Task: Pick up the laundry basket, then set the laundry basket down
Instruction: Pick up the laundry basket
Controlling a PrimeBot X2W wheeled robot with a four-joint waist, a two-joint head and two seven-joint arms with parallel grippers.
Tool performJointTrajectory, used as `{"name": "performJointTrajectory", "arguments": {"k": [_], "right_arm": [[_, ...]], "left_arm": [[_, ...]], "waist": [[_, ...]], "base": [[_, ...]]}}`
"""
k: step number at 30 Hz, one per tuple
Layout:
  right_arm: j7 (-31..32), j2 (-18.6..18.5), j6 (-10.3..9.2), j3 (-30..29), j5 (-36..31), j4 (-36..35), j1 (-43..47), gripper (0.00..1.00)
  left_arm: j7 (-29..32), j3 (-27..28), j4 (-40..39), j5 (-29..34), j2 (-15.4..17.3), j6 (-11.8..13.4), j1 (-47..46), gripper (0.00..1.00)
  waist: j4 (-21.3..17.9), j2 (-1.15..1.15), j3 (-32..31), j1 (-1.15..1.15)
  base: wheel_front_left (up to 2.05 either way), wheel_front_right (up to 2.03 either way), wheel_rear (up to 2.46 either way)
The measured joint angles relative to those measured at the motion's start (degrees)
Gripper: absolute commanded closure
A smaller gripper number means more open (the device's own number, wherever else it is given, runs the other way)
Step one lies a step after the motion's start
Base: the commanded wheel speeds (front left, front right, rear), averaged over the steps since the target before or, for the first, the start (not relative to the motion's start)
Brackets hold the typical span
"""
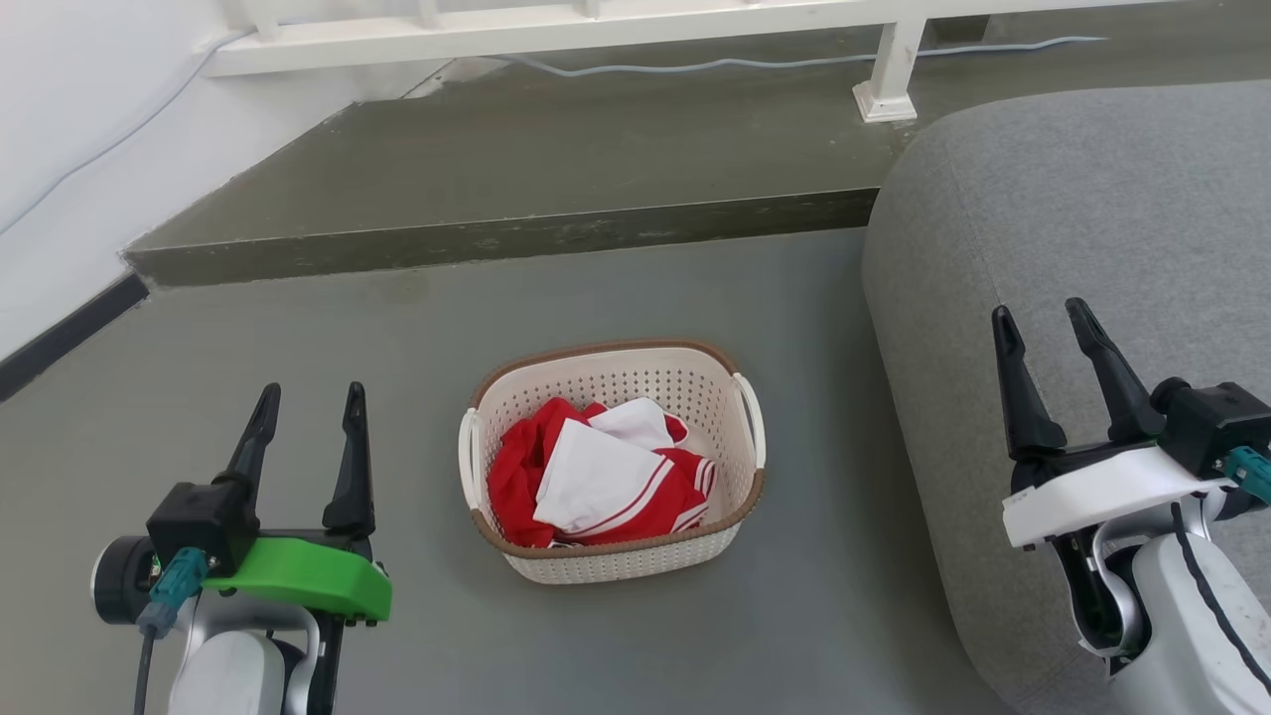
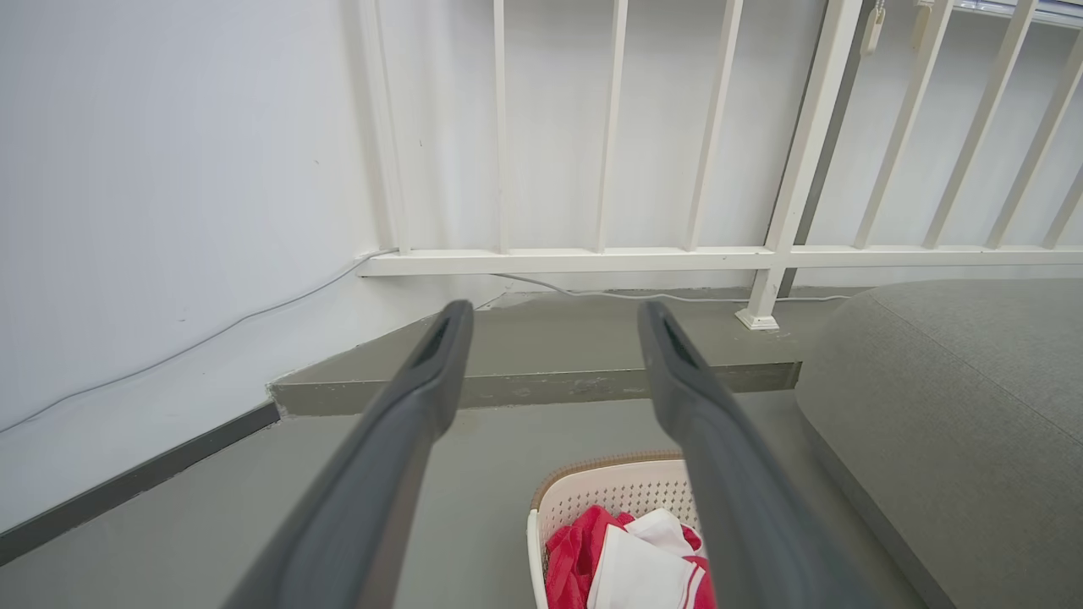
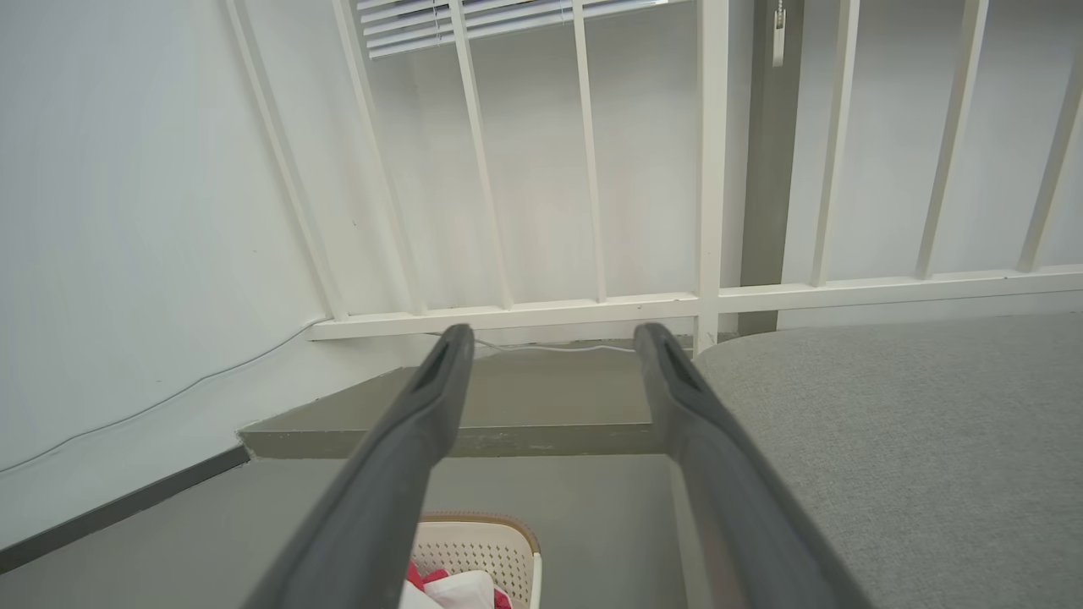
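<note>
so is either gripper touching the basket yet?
No: in the head view the left gripper and right gripper both stand open, each clear of the basket on its own side.

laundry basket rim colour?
Brown, woven-look, above the cream perforated wall of the laundry basket. Clearest in the head view.

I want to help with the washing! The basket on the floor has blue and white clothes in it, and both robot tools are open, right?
Nearly. The clothes in the laundry basket are red and white, not blue, as the head view shows. The rest stands: the basket sits on the floor, and the left tool and right tool are both open.
</note>
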Motion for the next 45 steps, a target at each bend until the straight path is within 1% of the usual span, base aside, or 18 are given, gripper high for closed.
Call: {"name": "performJointTrajectory", "arguments": {"k": [13, 14, 19, 25, 32, 45], "right_arm": [[-0.01, 0.49, 0.32, -0.76, -0.26, 0.33, 0.00, 0.00], [-0.01, 0.60, 0.58, -0.79, -0.26, 0.33, 0.00, 0.00], [-0.01, 1.09, 0.60, -0.83, -0.26, 0.56, 0.00, 0.00], [-0.01, 1.43, 1.10, -0.79, -0.53, 0.67, -0.71, 0.00], [-0.01, 1.56, 1.11, -0.89, -1.00, 0.78, -2.74, 0.00], [-0.11, 2.09, 1.58, -0.93, -1.82, 1.48, -8.58, 0.00]], "left_arm": [[0.00, 0.58, 0.02, 0.00, -0.11, -0.12, -0.10, 0.00], [-0.04, 0.67, -0.02, 0.00, -0.12, -0.13, -0.10, 0.00], [-0.14, 1.01, -0.23, 0.00, -0.22, -0.21, -0.13, 0.00], [-0.15, 1.58, -0.71, -0.01, -0.32, -0.64, -0.82, 0.00], [-0.15, 1.65, -1.19, -0.01, -0.38, -0.99, -3.01, 0.00], [-0.15, 1.54, -1.32, -0.01, -0.46, -1.62, -8.00, 0.00]], "waist": [[0.01, 0.00, 0.52, 0.00], [-0.01, 0.00, 0.67, 0.00], [-0.18, 0.00, 2.02, 0.00], [-0.54, 0.00, 4.25, 0.00], [-1.13, 0.00, 7.61, 0.00], [-1.83, 0.00, 14.65, 0.00]], "base": [[0.00, 0.00, 0.00], [0.00, 0.00, 0.00], [0.00, 0.00, 0.00], [0.00, 0.00, 0.00], [0.00, 0.00, 0.00], [0.00, 0.00, 0.00]]}}
